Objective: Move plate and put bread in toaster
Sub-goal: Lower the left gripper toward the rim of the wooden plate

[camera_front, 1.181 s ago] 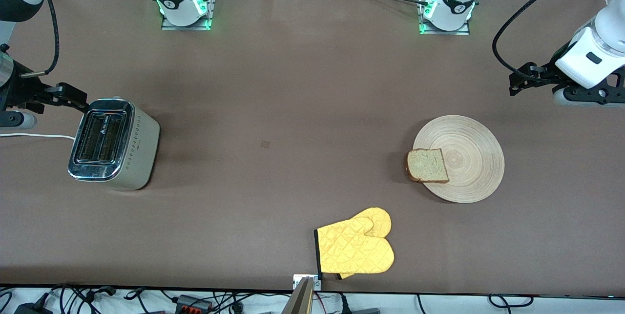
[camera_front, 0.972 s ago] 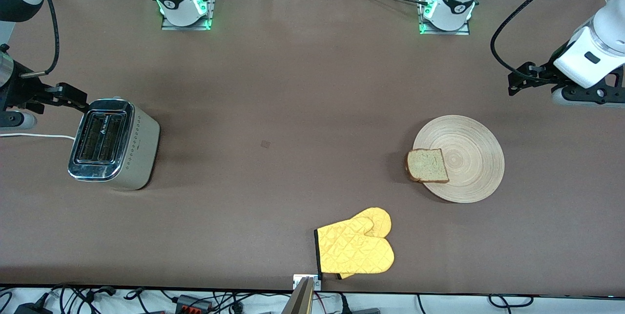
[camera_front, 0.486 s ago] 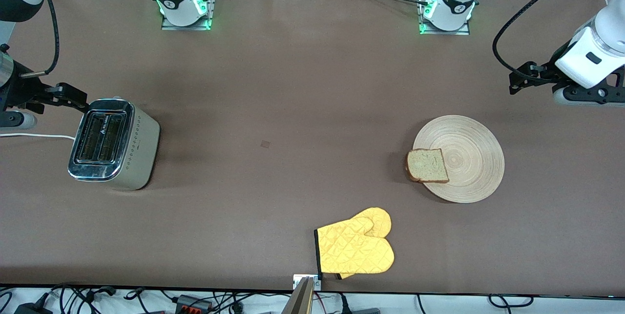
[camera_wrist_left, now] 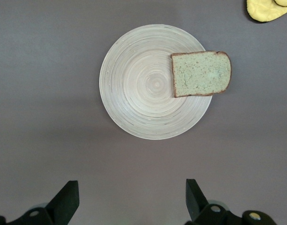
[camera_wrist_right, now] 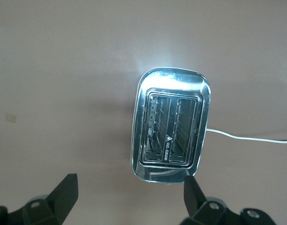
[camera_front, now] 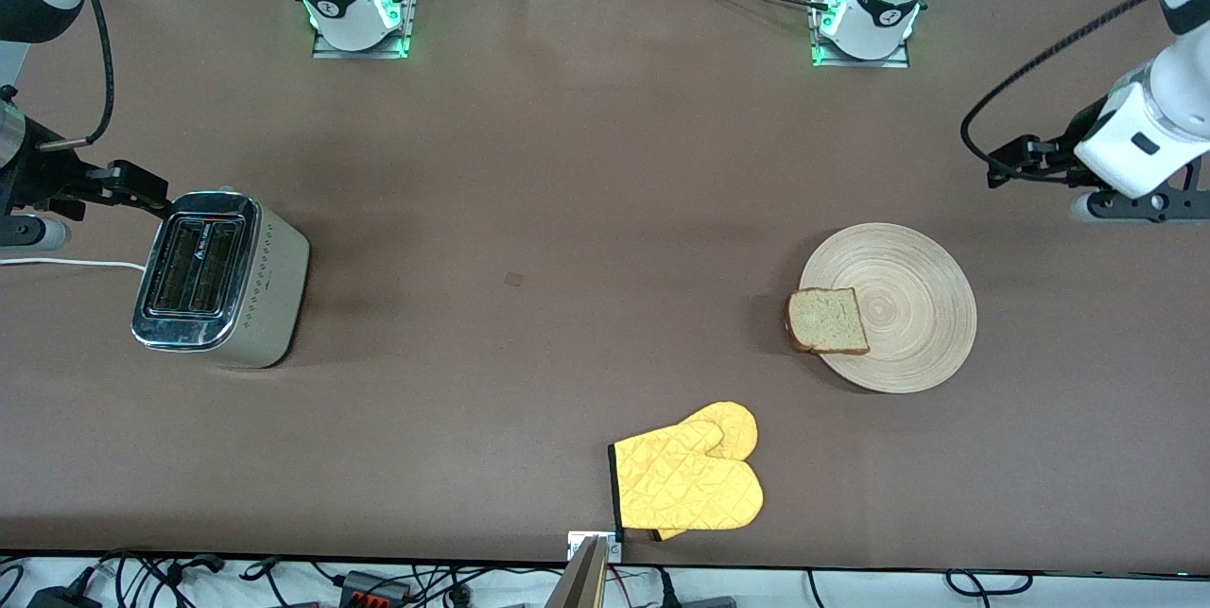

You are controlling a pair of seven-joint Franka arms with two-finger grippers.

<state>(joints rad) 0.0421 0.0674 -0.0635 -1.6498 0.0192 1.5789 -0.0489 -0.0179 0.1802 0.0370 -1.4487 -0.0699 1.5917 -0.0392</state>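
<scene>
The round light-wood plate [camera_front: 898, 305] lies toward the left arm's end of the table. The bread [camera_front: 828, 321] lies flat on its rim, overhanging on the side toward the toaster. In the left wrist view the plate [camera_wrist_left: 148, 84] and the bread [camera_wrist_left: 201, 73] lie ahead of my left gripper [camera_wrist_left: 132, 199], which is open, holds nothing, and hangs over bare table beside the plate. The silver toaster [camera_front: 222, 279] stands at the right arm's end. My right gripper [camera_wrist_right: 129, 194] is open over the table just beside the toaster [camera_wrist_right: 170, 129], with both slots showing.
A yellow oven mitt [camera_front: 688, 480] lies near the table's front edge, nearer the camera than the plate. A white cord [camera_front: 66, 264] runs from the toaster off the table's end. The arm bases [camera_front: 359, 17] stand along the back edge.
My left hand has drifted slightly over the table's end beside the plate. The right arm, plate, bread and toaster have not moved.
</scene>
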